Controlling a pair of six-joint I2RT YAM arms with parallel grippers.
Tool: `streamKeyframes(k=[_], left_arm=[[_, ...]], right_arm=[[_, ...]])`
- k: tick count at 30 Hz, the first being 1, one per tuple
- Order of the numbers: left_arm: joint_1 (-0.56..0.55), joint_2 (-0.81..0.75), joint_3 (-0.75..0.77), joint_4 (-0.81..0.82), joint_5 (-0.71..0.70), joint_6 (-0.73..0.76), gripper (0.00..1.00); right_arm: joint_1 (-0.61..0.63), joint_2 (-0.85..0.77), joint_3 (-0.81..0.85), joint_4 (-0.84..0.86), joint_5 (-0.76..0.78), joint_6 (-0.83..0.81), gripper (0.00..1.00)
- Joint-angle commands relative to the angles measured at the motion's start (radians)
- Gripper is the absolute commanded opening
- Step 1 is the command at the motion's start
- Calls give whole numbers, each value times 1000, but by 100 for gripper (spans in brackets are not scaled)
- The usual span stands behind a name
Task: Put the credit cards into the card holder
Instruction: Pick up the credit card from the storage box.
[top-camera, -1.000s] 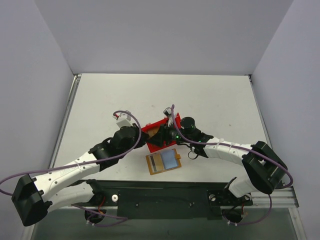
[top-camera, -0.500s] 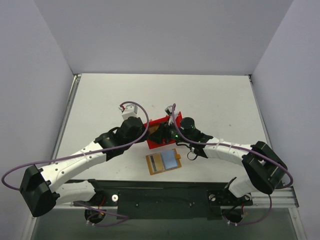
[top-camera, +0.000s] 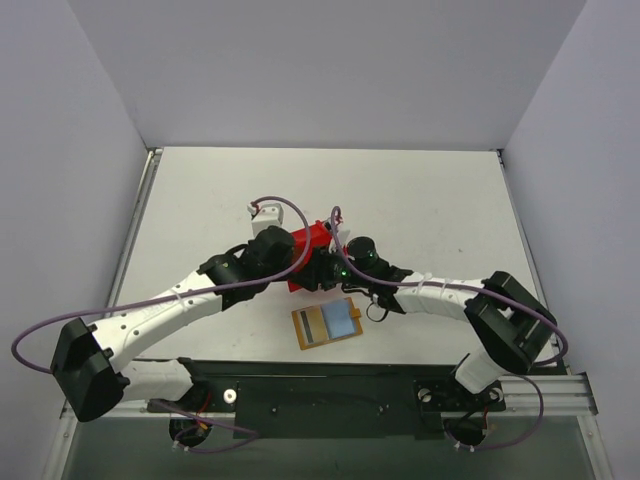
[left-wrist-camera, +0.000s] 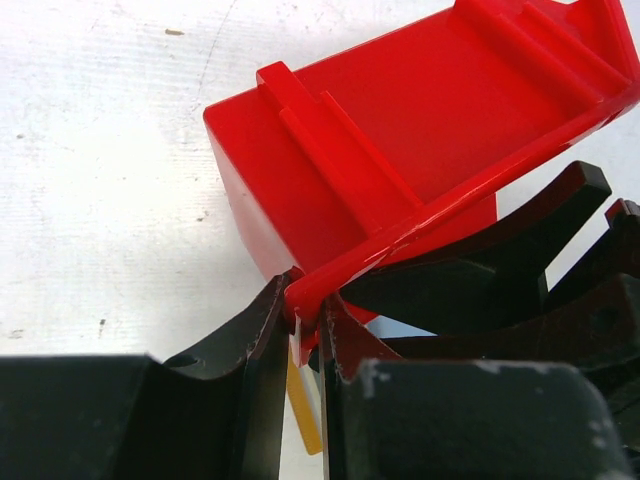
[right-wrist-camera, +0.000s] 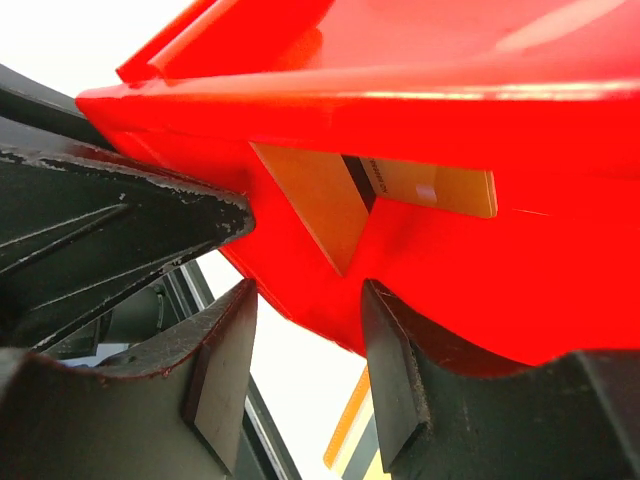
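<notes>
The step in hand looks like getting the credit cards (right-wrist-camera: 320, 200) out of the red bin (left-wrist-camera: 400, 130), with one card already in the card holder (top-camera: 327, 322).

The left gripper (left-wrist-camera: 300, 330), at the lower middle of the left wrist view, has its fingers pressed onto the bin's rim and holds the bin tipped off the table (top-camera: 420, 200). The right gripper (right-wrist-camera: 305, 385), at the bottom of the right wrist view, has its fingers spread, with the bin's lower edge dipping between them. I cannot see either right pad clamping anything.

Two cards lie inside the bin in the upper middle of that view. They are thin, flat and golden-tan. One points a corner down and the other lies level behind it, showing a dark stripe where they overlap.

The card holder lies open on the table at the lower middle of the top view, just below the bin. It is orange-tan with a light blue panel, and one card is in it.

Next, the right fingers probably need to close on one card's edge alone, without catching the bin wall.
</notes>
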Motion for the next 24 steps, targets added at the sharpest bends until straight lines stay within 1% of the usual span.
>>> streamKeyframes(k=[1,4,9,16,20,24], left_arm=[[-7,-44,60,150,94,-50,0],[12,-59,30,171,130,-65,0],[52,-105,-35,222,191,-90,0],[76,-149,-86,249,209,-100,0],[79,-152,-92,260,216,-104,0],[78,-149,-98,274,225,-107,0]], right_arm=[[-10,86,3,-11,74,27,41],[-16,94,-3,29,63,35,41],[-38,87,-5,27,72,25,41],[-56,63,-14,40,51,1,41],[-58,69,-8,52,10,-8,41],[-58,89,-6,109,-55,5,41]])
